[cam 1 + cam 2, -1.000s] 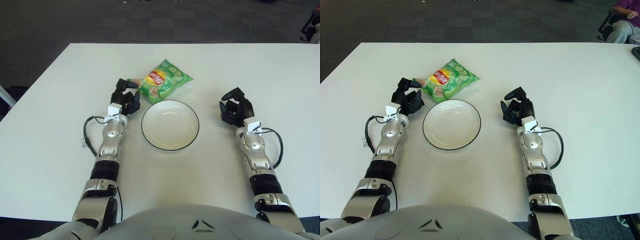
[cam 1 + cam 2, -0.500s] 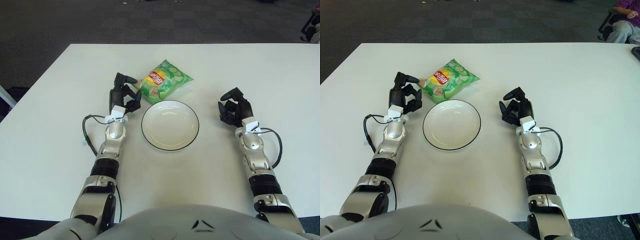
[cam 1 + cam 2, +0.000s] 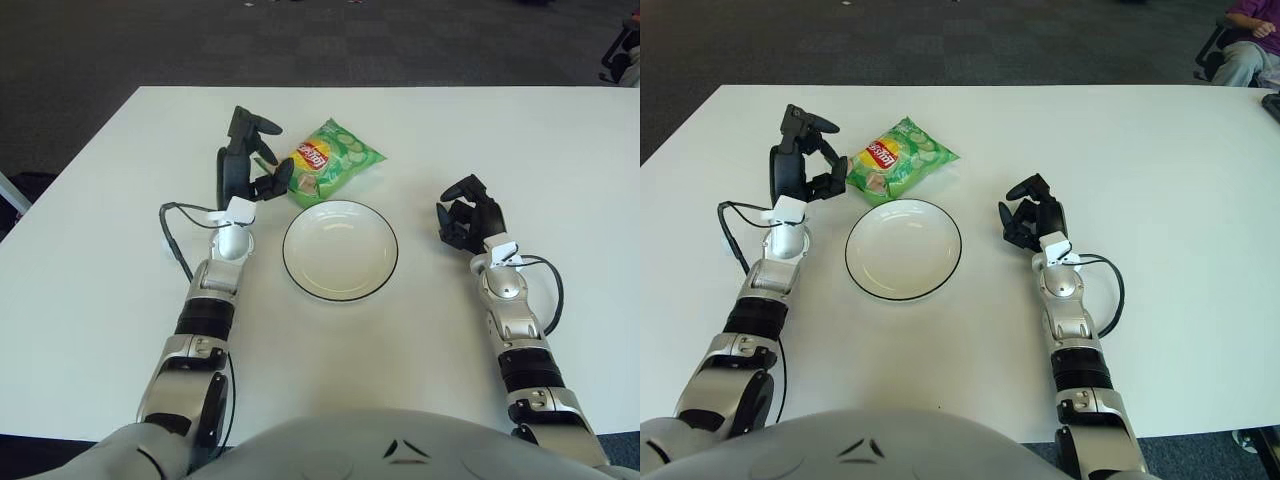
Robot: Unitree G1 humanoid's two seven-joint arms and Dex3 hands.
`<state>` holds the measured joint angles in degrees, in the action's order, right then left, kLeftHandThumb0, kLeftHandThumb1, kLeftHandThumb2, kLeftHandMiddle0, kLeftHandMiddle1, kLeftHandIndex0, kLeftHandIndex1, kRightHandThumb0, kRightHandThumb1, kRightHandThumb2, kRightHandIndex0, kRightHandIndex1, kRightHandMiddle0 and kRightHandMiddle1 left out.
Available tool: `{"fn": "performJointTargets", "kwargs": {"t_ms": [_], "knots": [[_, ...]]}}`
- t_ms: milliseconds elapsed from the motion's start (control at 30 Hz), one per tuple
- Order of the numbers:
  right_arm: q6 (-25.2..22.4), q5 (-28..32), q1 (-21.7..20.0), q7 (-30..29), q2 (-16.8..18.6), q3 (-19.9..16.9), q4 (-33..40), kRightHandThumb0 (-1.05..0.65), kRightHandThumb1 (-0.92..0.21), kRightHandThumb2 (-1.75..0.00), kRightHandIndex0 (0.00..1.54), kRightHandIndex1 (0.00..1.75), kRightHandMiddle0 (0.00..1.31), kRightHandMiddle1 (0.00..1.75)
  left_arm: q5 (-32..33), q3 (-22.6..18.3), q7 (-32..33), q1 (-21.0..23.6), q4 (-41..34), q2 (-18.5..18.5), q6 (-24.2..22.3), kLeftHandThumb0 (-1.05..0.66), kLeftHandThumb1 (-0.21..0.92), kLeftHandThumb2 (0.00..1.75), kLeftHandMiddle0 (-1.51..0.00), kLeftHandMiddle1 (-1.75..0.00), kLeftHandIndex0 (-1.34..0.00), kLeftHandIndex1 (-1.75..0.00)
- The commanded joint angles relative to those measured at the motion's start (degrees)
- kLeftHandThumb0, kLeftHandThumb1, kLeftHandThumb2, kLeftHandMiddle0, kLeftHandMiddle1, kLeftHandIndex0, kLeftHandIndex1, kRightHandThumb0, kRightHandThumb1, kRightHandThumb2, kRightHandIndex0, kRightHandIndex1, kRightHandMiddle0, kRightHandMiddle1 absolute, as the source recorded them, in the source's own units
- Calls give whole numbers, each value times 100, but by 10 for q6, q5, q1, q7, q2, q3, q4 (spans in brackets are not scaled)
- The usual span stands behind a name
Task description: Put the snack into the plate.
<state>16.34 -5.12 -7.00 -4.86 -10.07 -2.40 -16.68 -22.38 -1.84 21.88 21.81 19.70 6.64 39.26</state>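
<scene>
White table: snack just right of left hand.

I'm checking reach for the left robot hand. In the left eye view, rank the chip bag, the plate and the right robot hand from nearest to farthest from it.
From the left robot hand:
1. Chip bag, just to its right.
2. Plate, nearer the robot and to the right.
3. Right robot hand, right of the plate.

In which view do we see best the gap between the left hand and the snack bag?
The right eye view: the left hand, fingers barely spread, reaches right up to the green snack bag, with almost no white table between. In the left eye view its lower fingers seem to overlap the bag's edge, so contact is unclear.
</scene>
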Motion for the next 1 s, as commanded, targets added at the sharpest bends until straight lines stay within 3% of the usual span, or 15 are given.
{"fn": "performJointTargets", "kwargs": {"t_ms": [0,167,300,533,600,633,667,700,733,833,967], "knots": [[-32,-6,29,11,-3,2,-27,-39,-65,-88,85,175,38,175,-36,4,29,25,0,9,3,-37,73,74,-80,-175,-36,-170],[-31,-7,30,12,-4,2,-27,-39,-64,-88,85,175,38,175,-98,23,66,77,52,44,23,-37,77,62,-78,-175,-39,-163],[-30,-9,30,12,-4,3,-28,-39,-64,-89,85,175,38,175,-142,42,82,99,73,70,9,-36,88,36,-64,-165,-45,-151],[-29,-10,30,11,-4,4,-29,-40,-64,-89,86,175,38,175,-165,73,70,142,108,96,-14,-36,92,30,-64,-118,-43,-149],[-29,-10,30,11,-4,4,-29,-40,-64,-89,86,175,38,175,-151,85,39,169,138,102,-13,-36,92,32,-64,-107,-41,-151],[-29,-11,30,11,-4,4,-29,-40,-64,-89,86,175,38,175,-145,90,25,182,152,104,-11,-36,92,34,-62,-89,-39,-154],[-30,-11,30,10,-4,5,-29,-40,-64,-89,86,175,38,175,-138,95,4,196,167,107,-15,-36,92,35,-62,-82,-38,-155],[-30,-12,30,10,-3,5,-29,-40,-64,-89,86,175,38,175,-133,99,-8,204,177,109,-17,-40,92,35,-60,-70,-34,-142],[-30,-12,30,10,-3,5,-28,-40,-64,-89,86,175,38,175,-131,104,-29,211,184,112,-30,-45,92,34,-60,-55,-34,-115],[-30,-13,30,9,-3,6,-29,-40,-64,-89,86,175,38,175,-129,116,-79,223,189,119,-71,-58,92,35,-58,-22,-32,-73],[-29,-13,30,8,-3,7,-29,-40,-64,-89,86,175,38,175,-131,130,-141,232,174,121,-141,-69,92,38,-52,-6,-25,-52]]}}
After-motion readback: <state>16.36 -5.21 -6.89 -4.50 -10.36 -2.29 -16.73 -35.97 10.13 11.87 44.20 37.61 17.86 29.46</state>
